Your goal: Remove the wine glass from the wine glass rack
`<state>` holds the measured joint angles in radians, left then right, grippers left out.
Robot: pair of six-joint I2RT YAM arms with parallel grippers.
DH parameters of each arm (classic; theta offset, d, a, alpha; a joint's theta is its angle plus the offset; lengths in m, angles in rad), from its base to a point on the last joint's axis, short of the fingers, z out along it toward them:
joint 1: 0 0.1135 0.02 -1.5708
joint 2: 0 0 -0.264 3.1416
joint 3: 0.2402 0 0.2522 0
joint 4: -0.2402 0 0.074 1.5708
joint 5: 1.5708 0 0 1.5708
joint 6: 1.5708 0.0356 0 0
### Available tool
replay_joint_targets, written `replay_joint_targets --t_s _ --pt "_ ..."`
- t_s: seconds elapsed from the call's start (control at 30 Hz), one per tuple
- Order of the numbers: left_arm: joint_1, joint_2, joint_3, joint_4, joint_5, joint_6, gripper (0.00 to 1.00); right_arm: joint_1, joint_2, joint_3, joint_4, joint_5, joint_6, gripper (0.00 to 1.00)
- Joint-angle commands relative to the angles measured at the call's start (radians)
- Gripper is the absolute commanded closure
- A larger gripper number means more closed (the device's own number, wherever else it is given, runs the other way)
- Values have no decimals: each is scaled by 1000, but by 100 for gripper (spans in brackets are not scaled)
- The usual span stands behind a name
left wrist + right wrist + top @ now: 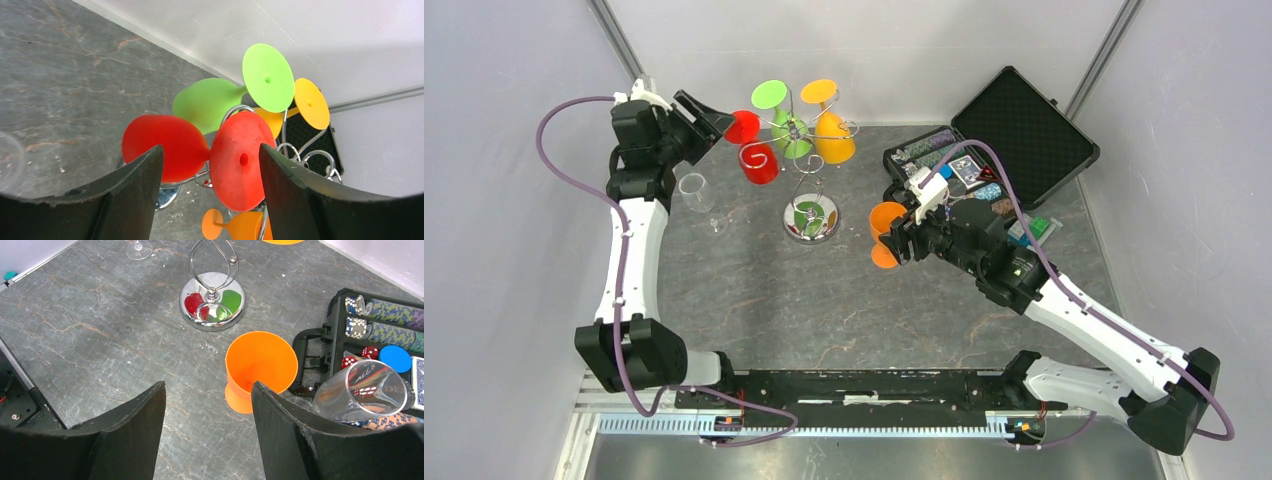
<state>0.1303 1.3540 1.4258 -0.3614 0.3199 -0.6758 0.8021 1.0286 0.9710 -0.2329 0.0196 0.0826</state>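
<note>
Black mounting rail (874, 388) and both arm bases run along the near edge of the dark grey, marble-veined desk (824, 300), which is boxed in by pale grey walls with metal posts in the two rear corners. Toward the back of the desk stands the chrome wire wine glass rack (812, 220) on its round mirror base. A red plastic wine glass (759, 160), a lime green plastic wine glass (792, 142) and a yellow-orange plastic wine glass (834, 138) hang from its curled arms. The left tool (210, 155) is raised at the rack with its fingers spread wide to either side of the red glass's stem and round foot, gripping nothing. A clear wine glass (694, 190) stands upright on the desk left of the rack. The right tool (207, 385) is also spread open, high over the desk. An orange plastic wine glass (259, 365) stands upright just beyond its fingertips. Rear right lies an open black hard case (1024, 130) of poker chips, dice and cards.
</note>
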Motion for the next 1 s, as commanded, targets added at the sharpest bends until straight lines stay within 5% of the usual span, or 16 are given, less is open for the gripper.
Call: replay_joint_targets --t_s 0.0,0.43,0.7,0.97 --pt "21 9 6 100 175 -65 27 -4 -18 -10 55 -17 22 32" --pt "49 5 -73 185 261 -181 50 -4 -27 -23 68 -17 38 32" --pt "64 8 -84 232 303 -245 87 -4 -34 -28 73 -17 43 32" --pt "67 -16 -68 224 301 -247 98 -4 -40 -33 77 -17 45 31"
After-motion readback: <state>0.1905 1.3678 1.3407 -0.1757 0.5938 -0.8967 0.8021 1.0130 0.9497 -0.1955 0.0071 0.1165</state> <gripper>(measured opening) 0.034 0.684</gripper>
